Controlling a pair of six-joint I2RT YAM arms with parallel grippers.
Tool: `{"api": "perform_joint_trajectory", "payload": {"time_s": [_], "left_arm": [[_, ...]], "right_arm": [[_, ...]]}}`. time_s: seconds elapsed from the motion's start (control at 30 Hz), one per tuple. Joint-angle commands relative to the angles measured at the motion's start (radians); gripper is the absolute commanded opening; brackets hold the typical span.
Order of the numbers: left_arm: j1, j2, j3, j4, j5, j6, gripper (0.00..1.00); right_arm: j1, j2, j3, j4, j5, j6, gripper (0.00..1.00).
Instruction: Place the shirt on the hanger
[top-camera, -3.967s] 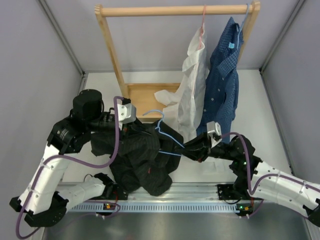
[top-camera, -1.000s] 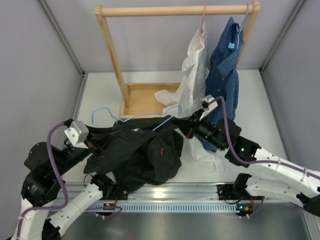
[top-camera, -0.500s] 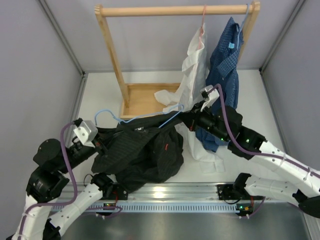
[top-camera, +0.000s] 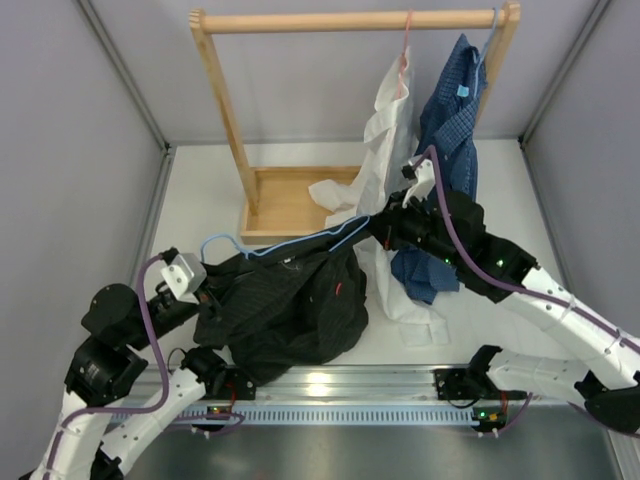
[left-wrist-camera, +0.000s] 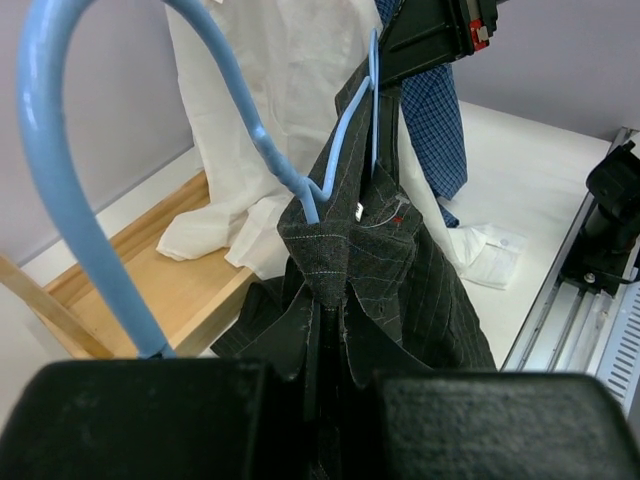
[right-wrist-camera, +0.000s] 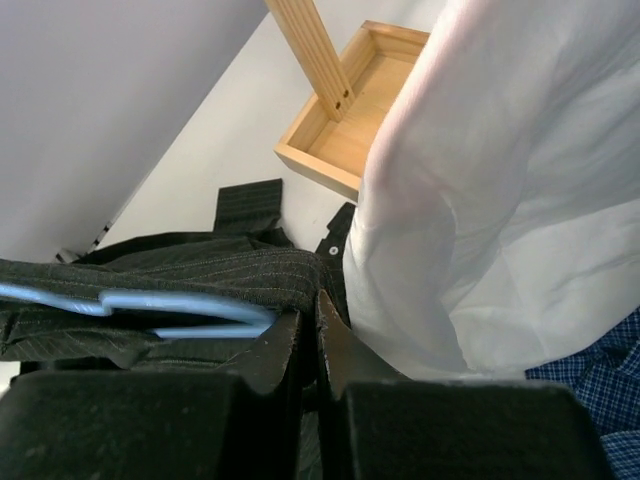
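The black pinstriped shirt hangs over the light-blue hanger, stretched between both grippers above the table. The hanger's hook points left. My left gripper is shut on the shirt's fabric just below the collar; the hook looms beside it. My right gripper is shut on the shirt's shoulder, with the hanger's end lying against its left finger. The white neck label and a red mark show. The sleeves droop to the table.
A wooden rack with a top rail stands at the back, its tray base behind the shirt. A white shirt on a pink hanger and a blue dotted shirt hang at the rail's right end, against my right arm.
Both grippers moved apart with the shirt and hanger held between them. The left moved left, the right moved back. The shirt hangs tauter.
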Motion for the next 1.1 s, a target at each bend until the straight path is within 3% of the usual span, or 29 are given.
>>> {"api": "perform_joint_trajectory", "payload": {"time_s": [0.0,0.23,0.67,0.8,0.87,0.93,1.07], "left_arm": [[0.003,0.005,-0.006,0.006,-0.027,0.008,0.0],[0.003,0.089,0.023,-0.008,-0.006,0.018,0.0],[-0.012,0.281,0.103,-0.086,-0.059,0.021,0.0],[-0.012,0.339,0.14,-0.094,-0.085,0.003,0.0],[-0.012,0.373,0.164,-0.094,-0.14,-0.028,0.0],[-0.012,0.385,0.193,-0.089,-0.168,-0.057,0.0],[-0.012,0.373,0.204,-0.025,-0.249,-0.172,0.0]], "right_arm": [[-0.059,0.027,0.1,-0.073,0.111,-0.057,0.0],[-0.059,0.163,0.302,-0.209,0.206,-0.181,0.0],[-0.02,0.309,0.479,-0.304,0.309,-0.333,0.0],[0.021,0.321,0.476,-0.285,0.246,-0.337,0.0],[0.03,0.309,0.447,-0.248,0.119,-0.322,0.0],[0.032,0.284,0.392,-0.216,0.003,-0.284,0.0],[0.064,0.197,0.222,-0.073,-0.058,-0.193,0.0]]}}
